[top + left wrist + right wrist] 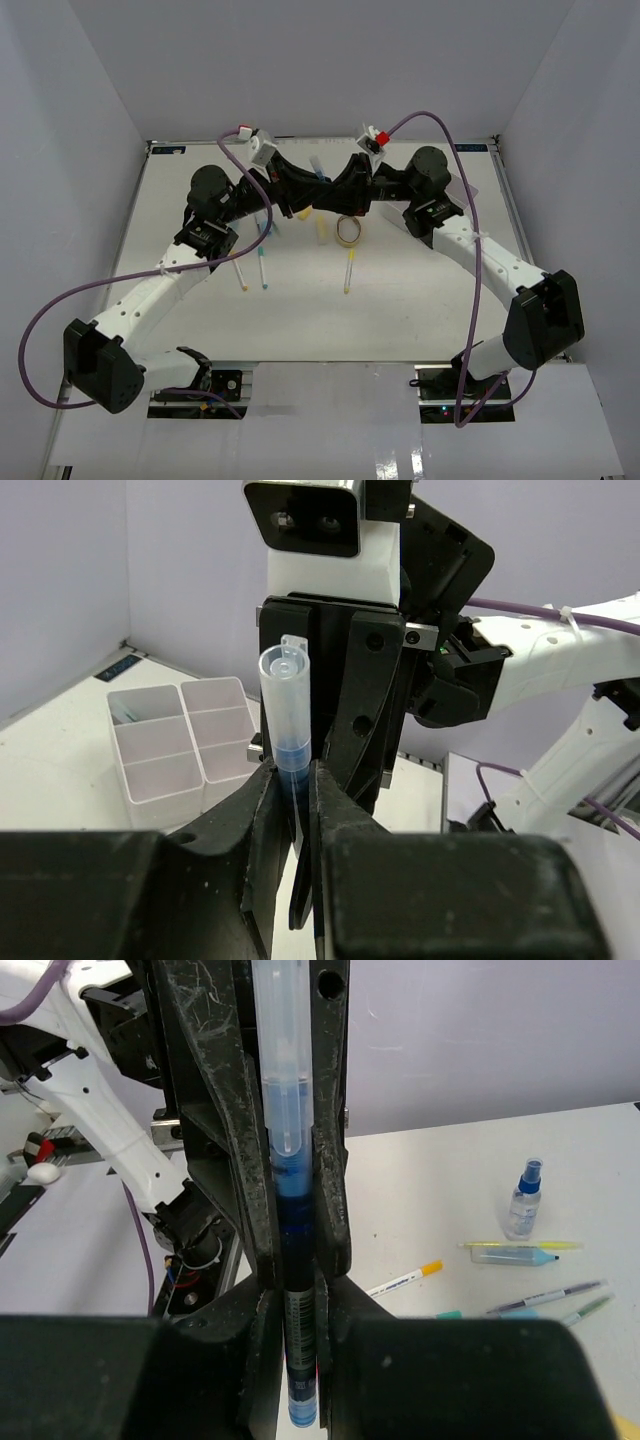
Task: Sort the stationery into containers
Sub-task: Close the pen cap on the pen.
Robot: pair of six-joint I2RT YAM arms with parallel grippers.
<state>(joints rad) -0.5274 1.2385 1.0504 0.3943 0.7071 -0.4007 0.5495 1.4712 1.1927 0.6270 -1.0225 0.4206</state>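
A blue marker (pixel 283 700) with a clear cap is held in the air between both grippers, above the back middle of the table. My left gripper (pixel 290 772) is shut on its clear-capped end. My right gripper (pixel 298 1295) is shut on its dark barrel (pixel 300 1335), which carries a barcode. The two grippers meet tip to tip in the top view, left (pixel 303 192) and right (pixel 345 192). The white four-compartment tray (pixel 180 742) stands beyond the left gripper; one far compartment holds something thin. A tan roll of tape lies on the table below the grippers.
Several pens lie on the table: two (pixel 262 262) near the left forearm, one yellow-tipped (pixel 348 272) at centre. The right wrist view shows a blue-capped bottle (pixel 524 1198), a yellow highlighter (pixel 520 1250), a yellow-capped pen (pixel 405 1280) and more pens (pixel 550 1298).
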